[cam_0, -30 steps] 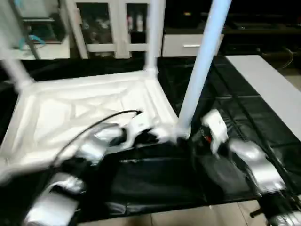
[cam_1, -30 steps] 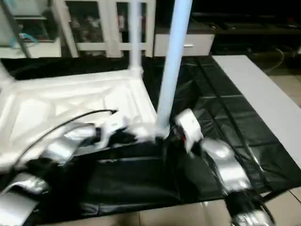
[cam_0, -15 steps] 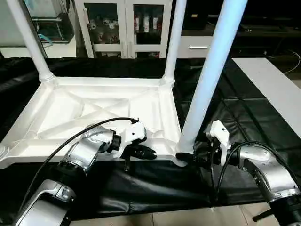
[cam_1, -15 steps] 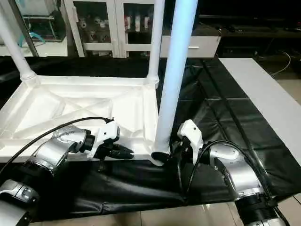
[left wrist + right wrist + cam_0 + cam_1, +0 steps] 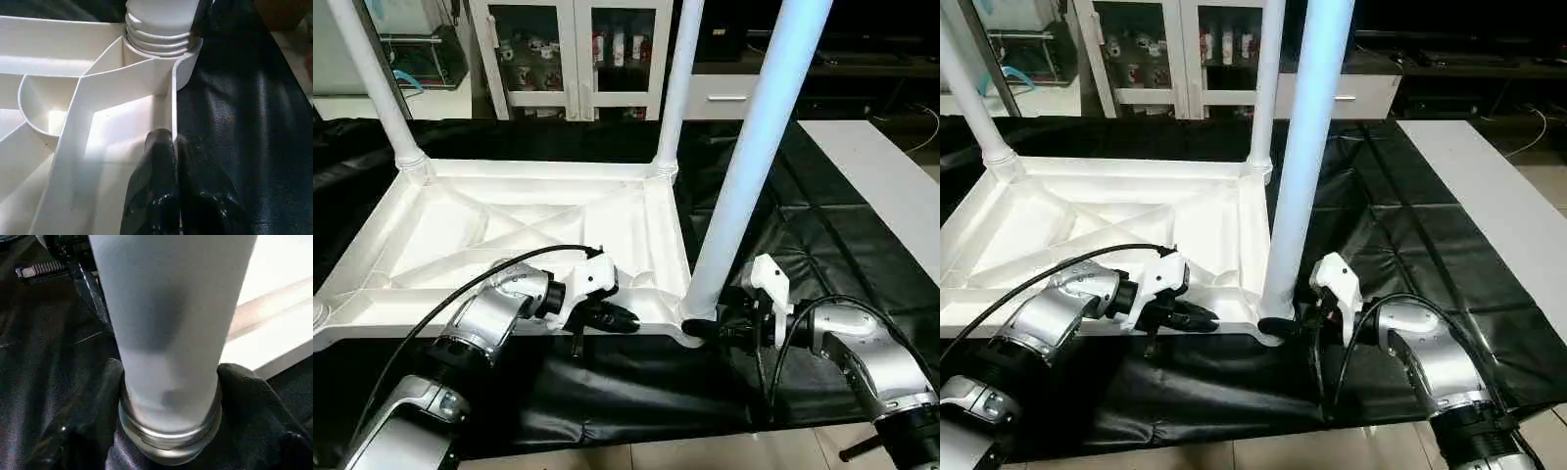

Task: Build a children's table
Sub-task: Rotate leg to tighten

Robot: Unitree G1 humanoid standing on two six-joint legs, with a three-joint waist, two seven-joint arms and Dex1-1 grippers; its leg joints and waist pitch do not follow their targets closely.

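Observation:
The white table top (image 5: 460,230) lies upside down on a black sheet, its X-ribs facing up. Three white legs stand in its corner sockets: far left (image 5: 374,83), far right (image 5: 677,88) and near right (image 5: 754,147). The near left socket (image 5: 317,313) holds no leg. My left gripper (image 5: 619,318) is shut on the top's near rim (image 5: 172,112), one finger on each side of the wall, close to the near right corner. My right gripper (image 5: 707,330) is shut around the base of the near right leg (image 5: 168,333), just above its threaded collar (image 5: 168,438).
A white cabinet with glass doors (image 5: 573,54) stands behind the work. A white board (image 5: 886,191) lies at the right, beside the black sheet (image 5: 803,225). The sheet's front edge meets a tiled floor (image 5: 705,452) close to my arms.
The head camera has swung and settled, so the whole picture has shifted. Both grippers keep the same holds on the rim and the leg base.

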